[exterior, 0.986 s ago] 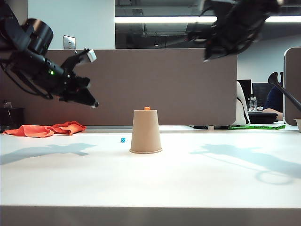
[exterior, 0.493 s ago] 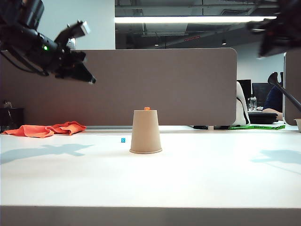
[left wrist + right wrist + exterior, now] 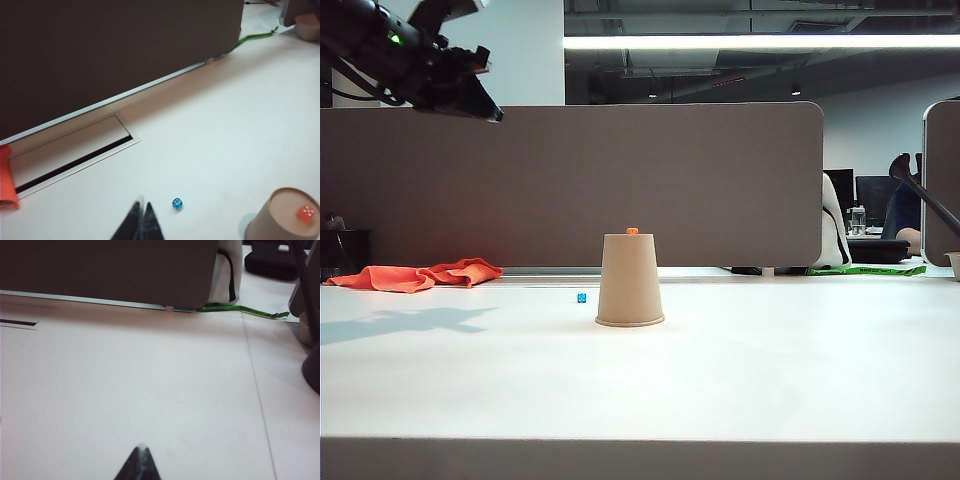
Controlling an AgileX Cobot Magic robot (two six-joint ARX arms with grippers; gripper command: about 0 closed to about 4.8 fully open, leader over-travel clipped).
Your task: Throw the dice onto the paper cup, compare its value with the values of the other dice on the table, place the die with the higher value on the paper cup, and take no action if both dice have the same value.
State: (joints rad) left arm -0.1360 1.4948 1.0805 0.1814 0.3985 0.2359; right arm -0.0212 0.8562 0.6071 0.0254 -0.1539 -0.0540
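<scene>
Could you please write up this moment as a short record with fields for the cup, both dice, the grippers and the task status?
paper cup: upside down on the table, near its middle
orange die: resting on the cup's upturned base
blue die: on the table, left of the cup in the exterior view, apart from it
left gripper: shut, empty, raised high at the exterior view's upper left
right gripper: shut, empty, over bare table
cloth: orange, far left
status: orange die already on cup
</scene>
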